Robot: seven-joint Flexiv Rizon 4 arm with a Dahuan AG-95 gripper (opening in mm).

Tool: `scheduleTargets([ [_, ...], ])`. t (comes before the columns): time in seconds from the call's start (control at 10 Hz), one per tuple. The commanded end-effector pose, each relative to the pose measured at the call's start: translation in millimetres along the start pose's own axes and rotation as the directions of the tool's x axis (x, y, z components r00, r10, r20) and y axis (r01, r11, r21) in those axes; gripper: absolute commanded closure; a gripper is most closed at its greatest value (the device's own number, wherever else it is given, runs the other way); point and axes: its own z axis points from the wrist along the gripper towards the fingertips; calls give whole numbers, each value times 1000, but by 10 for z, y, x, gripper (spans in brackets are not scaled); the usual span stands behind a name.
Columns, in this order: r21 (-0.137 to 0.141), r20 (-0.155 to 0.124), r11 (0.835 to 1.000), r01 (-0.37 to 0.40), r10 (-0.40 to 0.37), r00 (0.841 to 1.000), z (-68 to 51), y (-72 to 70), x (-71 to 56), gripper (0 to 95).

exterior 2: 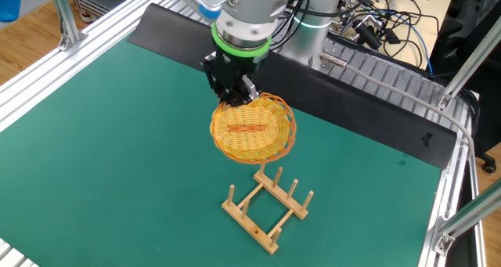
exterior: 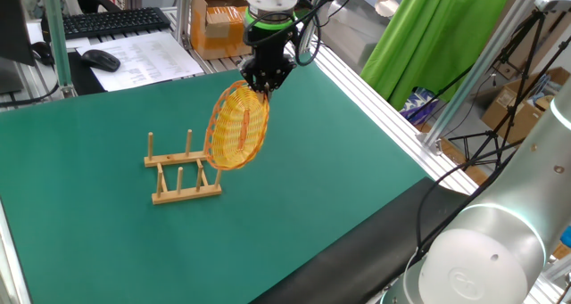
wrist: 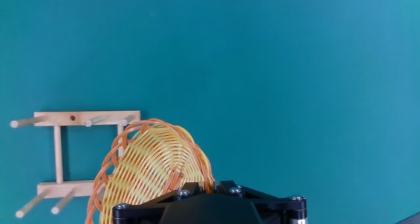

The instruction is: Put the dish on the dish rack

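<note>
My gripper [exterior: 261, 84] is shut on the top rim of the dish [exterior: 237, 125], a yellow-orange woven wicker plate that hangs on edge, tilted, above the green table. In the other fixed view the gripper [exterior 2: 233, 100] holds the dish [exterior 2: 252, 129] with its reddish centre streak showing. The dish rack [exterior: 181, 170], light wood with upright pegs, stands on the table just left of and below the dish; it also shows in the other fixed view [exterior 2: 268, 204]. In the hand view the dish [wrist: 149, 173] hangs over the rack's right end [wrist: 65, 155], under the gripper [wrist: 178, 183].
A green mat [exterior: 312, 179] covers the table. Aluminium frame rails [exterior: 384, 99] run along the table's right edge. A keyboard [exterior: 111, 21], a mouse [exterior: 101, 61] and a cardboard box [exterior: 217, 19] lie beyond the far edge. The arm's grey base [exterior: 486, 250] fills the lower right.
</note>
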Motion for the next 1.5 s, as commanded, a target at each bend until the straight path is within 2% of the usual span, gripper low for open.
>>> scheduleTargets([
  [0.1, -5, 3, 1000, -17, 17, 1000, 29, 42, 0, 950],
  [0.4, -25, -6, 999, -43, 43, 999, 90, 126, 8, 950],
  [0.6, -27, -8, 998, -47, 47, 999, 133, 188, 21, 950],
  [0.8, -28, -16, 998, -49, 49, 999, 133, 188, 21, 950],
  [1.0, -27, -12, 998, -59, 59, 998, 133, 188, 21, 950],
  [1.2, -38, -27, 997, -64, 63, 998, 133, 188, 21, 950],
  [1.5, -46, -34, 997, -67, 65, 997, 133, 188, 21, 950],
])
